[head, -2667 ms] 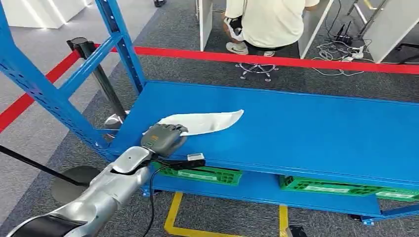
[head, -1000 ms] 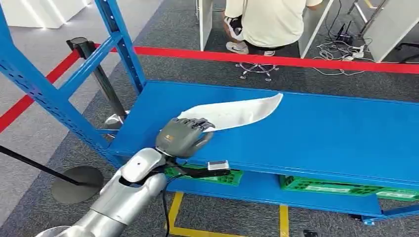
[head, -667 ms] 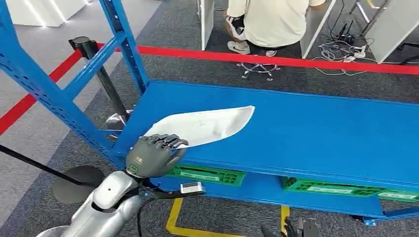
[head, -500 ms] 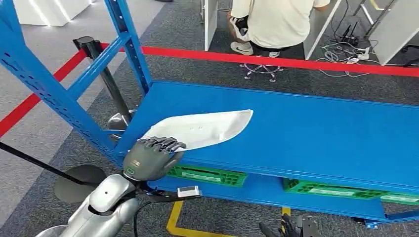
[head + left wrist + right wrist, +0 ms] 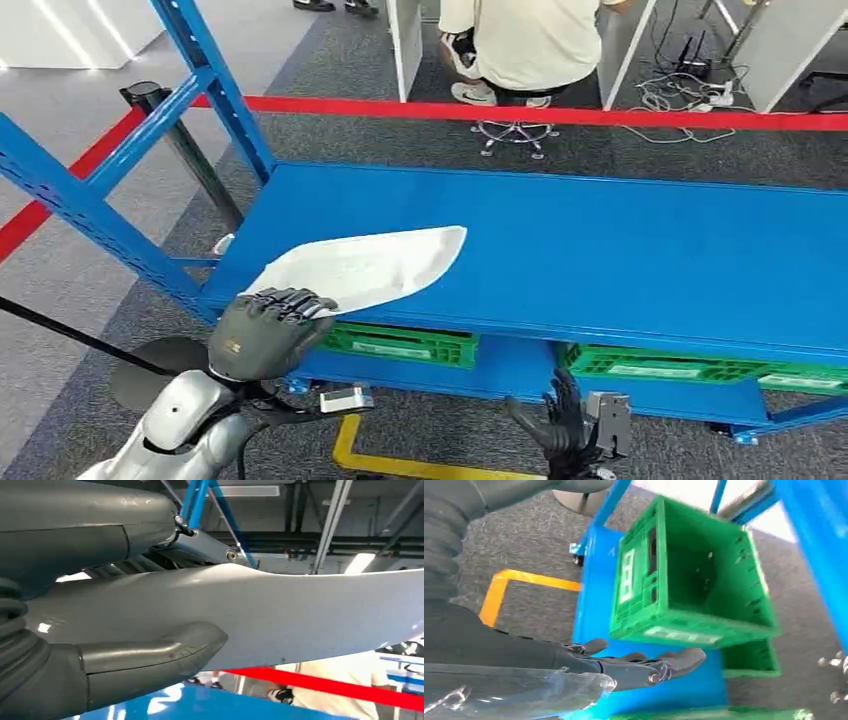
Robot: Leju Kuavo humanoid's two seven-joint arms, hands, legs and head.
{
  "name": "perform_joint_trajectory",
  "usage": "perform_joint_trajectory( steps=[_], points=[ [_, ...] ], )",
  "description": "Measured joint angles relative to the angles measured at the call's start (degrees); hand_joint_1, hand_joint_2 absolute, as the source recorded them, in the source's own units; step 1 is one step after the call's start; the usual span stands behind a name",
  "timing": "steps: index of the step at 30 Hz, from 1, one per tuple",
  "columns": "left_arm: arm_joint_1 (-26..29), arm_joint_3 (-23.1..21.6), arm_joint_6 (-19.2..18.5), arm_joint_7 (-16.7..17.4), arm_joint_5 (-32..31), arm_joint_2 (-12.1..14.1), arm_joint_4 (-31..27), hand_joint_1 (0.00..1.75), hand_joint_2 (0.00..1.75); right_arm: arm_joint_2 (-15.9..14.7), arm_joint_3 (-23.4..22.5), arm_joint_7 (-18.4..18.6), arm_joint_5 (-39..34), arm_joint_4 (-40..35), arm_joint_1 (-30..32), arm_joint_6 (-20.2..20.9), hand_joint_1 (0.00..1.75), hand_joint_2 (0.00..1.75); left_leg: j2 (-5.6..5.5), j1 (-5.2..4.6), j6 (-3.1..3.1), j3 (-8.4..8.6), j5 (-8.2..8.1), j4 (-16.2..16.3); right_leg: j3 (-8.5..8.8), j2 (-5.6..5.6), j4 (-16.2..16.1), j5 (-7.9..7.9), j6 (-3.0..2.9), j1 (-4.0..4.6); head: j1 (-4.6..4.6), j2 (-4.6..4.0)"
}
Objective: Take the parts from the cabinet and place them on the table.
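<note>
white part (image 5: 362, 268); long, curved, leaf-shaped shell

1. A blue metal shelf (image 5: 620, 250) runs wide across the room, its flat top bare over most of its length.
2. Blue uprights (image 5: 215, 85) rise at its 9 to 10 o'clock corner.
3. A white curved part (image 5: 365, 268) sits over the shelf's 8 o'clock corner, one end past the front edge; whether it touches the top I cannot tell.
4. On the lower blue deck (image 5: 510, 372) stand green crates (image 5: 400, 345), one at 7 o'clock, more toward 5 o'clock.
5. The grey carpet floor (image 5: 420, 140) carries the frame, with a yellow line (image 5: 400, 465) at 6 o'clock.
</note>
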Motion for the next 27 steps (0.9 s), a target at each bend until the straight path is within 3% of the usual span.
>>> perform_joint_trajectory(
  steps=[1,3,4,5,7,8,9,10,11,13,14,15,16,18,20,24,25,26,27],
  points=[
    [0.11,0.28,0.02,-0.22,0.24,0.00,0.00,1.75,1.75,-0.11,2.05,0.00,-0.84,-0.93,0.52,0.00,0.00,1.75,-0.02,-0.01,0.15,1.88,1.62,-2.50,-0.47,0.35,0.00,0.43,0.13,0.00,-0.02,0.00],
    [0.16,0.90,0.17,-0.37,0.33,-0.02,0.00,1.75,1.75,-0.20,4.81,0.02,-1.55,-2.44,1.27,-0.09,0.00,1.75,-0.78,0.10,0.51,8.41,5.09,-12.09,-1.28,1.35,0.02,1.30,0.51,-0.08,-0.02,0.00],
    [0.11,1.09,0.20,-0.39,0.33,-0.04,-0.04,1.75,1.75,-0.24,5.93,0.02,-1.76,-3.14,1.42,-0.09,0.00,1.75,-2.93,0.34,0.66,10.97,4.04,-16.38,-1.73,1.83,0.07,1.75,0.87,-0.04,-0.02,0.00],
    [0.32,1.20,0.24,-0.42,0.35,-0.09,-0.09,1.75,1.75,-0.37,6.83,0.02,-1.81,-3.74,1.42,-0.13,0.00,1.75,-3.34,0.29,0.66,11.15,4.67,-16.58,-2.03,2.29,0.01,2.28,1.18,0.20,0.11,0.02],
    [0.44,1.38,0.33,-0.42,0.35,-0.11,-0.09,1.75,1.75,-0.50,8.25,0.02,-1.85,-4.39,1.69,-0.13,0.00,1.75,-2.70,0.03,1.03,10.57,4.91,-16.55,-2.20,3.17,-0.62,3.47,2.03,-0.02,-0.09,0.02],
    [0.46,1.40,0.33,-0.42,0.40,-0.17,-0.09,1.75,1.75,-0.66,8.69,0.02,-1.92,-4.59,2.02,-0.13,0.00,1.75,-2.22,-0.08,1.57,10.46,5.29,-16.57,-2.20,3.65,-1.21,4.06,2.56,-0.09,-0.09,0.00],
    [0.41,1.47,0.37,-0.42,0.51,-0.35,-0.09,1.75,1.75,-0.81,9.02,0.02,-2.12,-4.83,2.48,-0.20,0.00,1.75,-1.37,0.36,2.28,10.03,6.02,-17.02,-3.13,3.45,-1.17,4.16,2.88,-0.16,-0.09,0.00],
    [0.48,1.53,0.48,-0.44,0.66,-0.52,-0.09,1.75,1.75,-0.83,9.30,0.02,-2.40,-5.07,2.99,-0.50,0.00,1.75,-0.88,0.30,2.80,9.50,6.49,-17.02,-3.65,0.97,0.18,1.82,2.94,0.21,0.11,0.00],
    [0.75,1.66,0.72,-0.44,0.81,-0.63,-0.09,1.75,1.75,-0.83,9.89,0.02,-2.75,-5.37,3.32,-1.36,0.00,1.75,-0.33,0.17,3.22,8.92,6.97,-17.01,-4.83,-0.31,3.58,-1.70,2.97,0.24,0.90,0.00],
    [1.25,2.19,0.98,-0.48,0.88,-0.61,-0.09,1.75,1.75,-0.85,10.85,0.02,-3.06,-5.94,3.43,-2.69,0.00,1.75,1.09,-0.16,3.41,7.65,7.91,-16.99,-7.44,-1.20,12.85,-7.58,3.11,0.24,0.94,0.00],
    [1.45,2.49,1.14,-0.57,1.16,-0.61,-0.09,1.75,1.75,-0.85,11.23,0.02,-3.28,-6.16,3.50,-3.22,0.00,1.75,1.89,-0.29,3.43,6.87,8.48,-16.97,-8.08,-1.30,16.71,-8.89,3.12,0.25,0.96,0.00],
    [1.58,2.80,1.27,-0.66,1.47,-0.59,-0.07,1.75,1.75,-0.85,11.55,0.02,-3.54,-6.29,3.59,-3.76,0.00,1.75,2.59,-0.38,3.41,6.16,9.02,-16.95,-7.37,-1.33,17.74,-8.24,3.09,0.26,0.96,0.00],
    [1.64,3.02,1.40,-0.79,1.73,-0.59,-0.07,1.75,1.75,-0.85,11.77,0.02,-3.67,-6.60,3.84,-4.06,0.00,1.75,3.20,-0.47,3.38,5.56,9.46,-16.93,-5.53,-1.40,16.46,-6.52,3.00,0.26,0.94,0.00],
    [1.73,3.48,1.77,-1.07,2.26,-0.59,-0.07,1.75,1.75,-0.85,12.38,0.02,-3.89,-7.14,4.32,-4.24,0.00,1.75,4.36,-0.56,3.10,4.67,10.26,-16.92,1.67,-2.52,7.89,-3.20,2.57,0.44,0.94,0.00],
    [1.79,3.89,2.03,-1.47,2.65,-0.74,-0.07,1.75,1.75,-0.88,12.93,0.02,-4.41,-8.17,4.42,-4.26,0.00,1.75,5.29,-0.85,2.51,4.43,10.88,-16.71,8.38,-6.99,-1.45,-5.89,2.17,1.50,0.96,0.00],
    [1.75,4.02,2.34,-1.97,2.67,-1.75,-0.07,1.75,1.75,-1.07,13.06,0.00,-5.39,-9.75,6.11,-4.22,0.00,1.75,7.62,-0.61,1.25,4.44,12.22,-16.95,6.22,-4.42,-1.88,-4.49,0.17,1.59,0.70,0.00],
    [1.70,4.00,2.38,-1.97,2.87,-1.94,-0.02,1.75,1.75,-1.05,13.06,0.00,-5.39,-10.03,6.71,-4.24,0.00,1.75,5.13,-0.31,0.56,4.08,10.42,-16.29,5.82,-3.99,-1.92,-3.82,-0.13,1.32,0.74,-0.02],
    [1.73,3.98,2.58,-1.97,3.37,-2.18,0.02,1.75,1.75,-1.07,13.06,0.04,-5.35,-10.44,7.15,-4.24,0.00,1.75,2.62,-0.23,0.22,3.43,6.91,-13.95,5.33,-3.38,-1.92,-3.05,-0.60,1.18,0.59,0.00],
    [1.73,3.98,2.67,-1.97,3.63,-2.34,0.04,1.75,1.75,-1.07,13.06,0.02,-5.33,-10.95,7.49,-4.22,0.00,1.75,1.61,-0.21,0.04,2.39,3.44,-10.24,4.40,-2.77,-1.89,-2.23,-0.74,1.16,0.33,0.00]
  ],
)
